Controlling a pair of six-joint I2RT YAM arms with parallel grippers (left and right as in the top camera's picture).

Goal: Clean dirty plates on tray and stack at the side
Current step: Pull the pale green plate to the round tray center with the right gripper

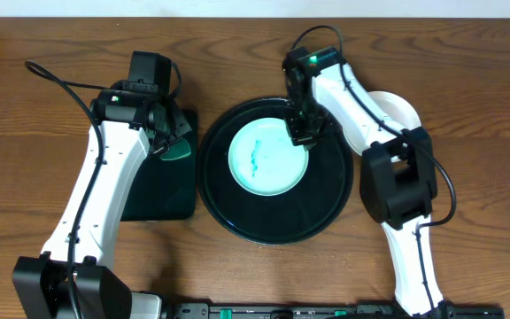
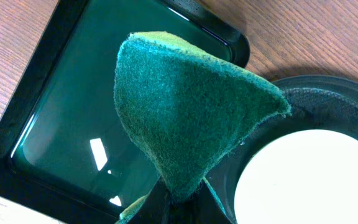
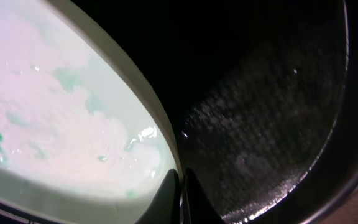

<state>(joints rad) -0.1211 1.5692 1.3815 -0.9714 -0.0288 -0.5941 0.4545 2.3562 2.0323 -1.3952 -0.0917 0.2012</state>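
A pale-mint plate (image 1: 264, 159) with green smears lies in the round black tray (image 1: 326, 204). My right gripper (image 1: 301, 133) is at the plate's upper right rim. In the right wrist view its jaws are shut at the rim of the plate (image 3: 61, 112), with the tray's textured floor (image 3: 272, 124) beside it. My left gripper (image 1: 171, 142) is shut on a folded green cloth (image 2: 185, 106). It holds the cloth above the right edge of the rectangular tray (image 2: 55, 124), just left of the round tray. The plate's edge (image 2: 316, 180) shows at the lower right of the left wrist view.
Another white plate (image 1: 397, 111) lies on the wooden table right of the round tray, partly hidden by my right arm. The black rectangular tray (image 1: 162, 195) sits left of the round tray, under my left arm.
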